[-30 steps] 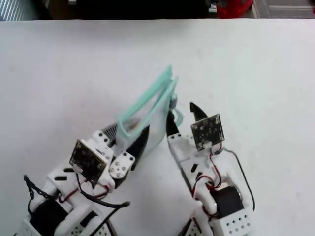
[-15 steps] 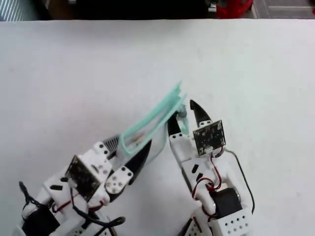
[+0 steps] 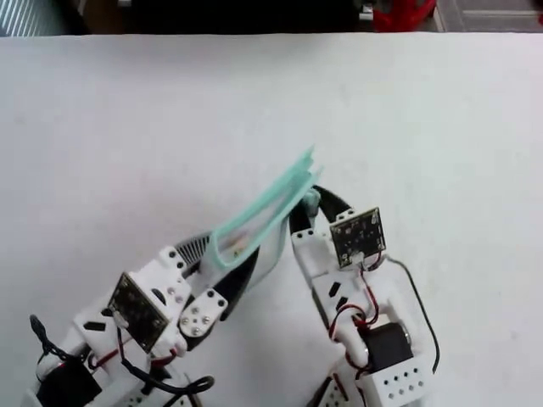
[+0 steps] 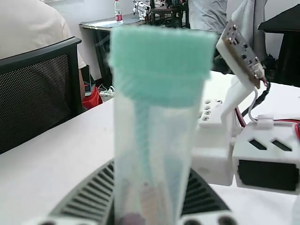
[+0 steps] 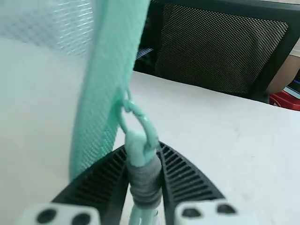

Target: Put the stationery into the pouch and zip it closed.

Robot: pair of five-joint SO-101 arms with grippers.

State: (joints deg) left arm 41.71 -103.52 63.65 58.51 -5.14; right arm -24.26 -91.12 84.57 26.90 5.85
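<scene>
A clear pouch [image 3: 263,212] with a mint-green mesh zip edge is held up off the white table [image 3: 127,119] between the two arms. My left gripper [image 3: 231,254] is shut on the pouch's lower end; in the left wrist view the pouch [image 4: 157,122] stands upright between the black jaws, with stationery faintly visible inside. My right gripper [image 3: 316,208] is shut on the zip pull. In the right wrist view the pull [image 5: 139,161] and its green ring sit pinched between the ribbed fingers [image 5: 187,180], beside the green zip edge [image 5: 112,79].
The two arm bodies crowd the table's near edge. A dark strip and a red object [image 3: 403,13] lie beyond the far edge. Mesh-backed chairs [image 5: 220,47] stand past the table in the wrist views.
The right gripper has shut on the zip pull; a second ago its fingers stood apart beside the pouch. The left arm has drawn back and tilted the pouch lower and to the right.
</scene>
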